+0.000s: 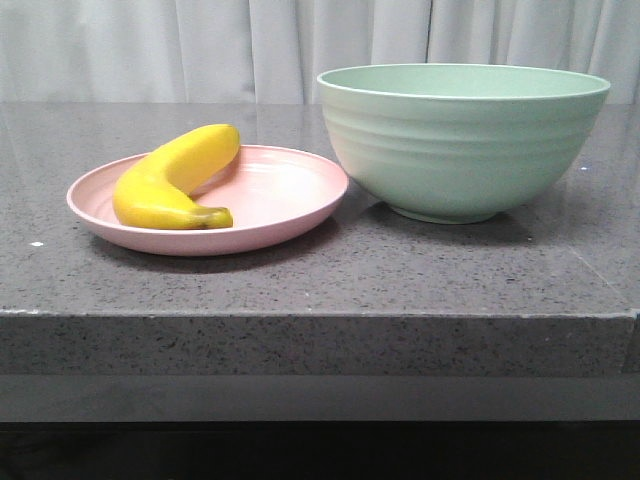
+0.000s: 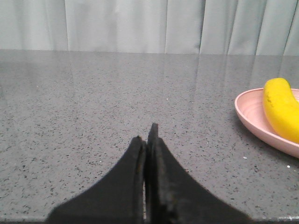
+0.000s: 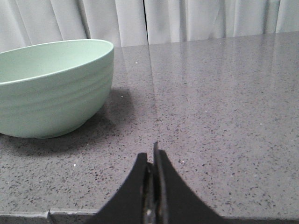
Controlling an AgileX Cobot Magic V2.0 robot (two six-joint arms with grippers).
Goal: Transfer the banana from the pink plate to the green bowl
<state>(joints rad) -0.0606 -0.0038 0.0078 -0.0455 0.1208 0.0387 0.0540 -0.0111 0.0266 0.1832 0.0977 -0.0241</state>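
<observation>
Lying curved on the left half of the plate [image 1: 290, 195], the banana [image 1: 172, 177] is seen with its dark stem tip toward the front. The bowl [image 1: 462, 140] is set just right of the plate on the grey table [image 1: 400, 270]. Both left gripper [image 2: 148, 140] and right gripper [image 3: 152, 158] jaws are pressed together, nothing pinched, low over the table.

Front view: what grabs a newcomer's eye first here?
The bright-yellow banana stands out, lying on the left half of the pink plate, on the left of the dark speckled counter. Next comes the tall green bowl to the plate's right, its rim well above the plate. In the wrist views, the left hand and right hand sit shut above the counter, holding nothing.
</observation>
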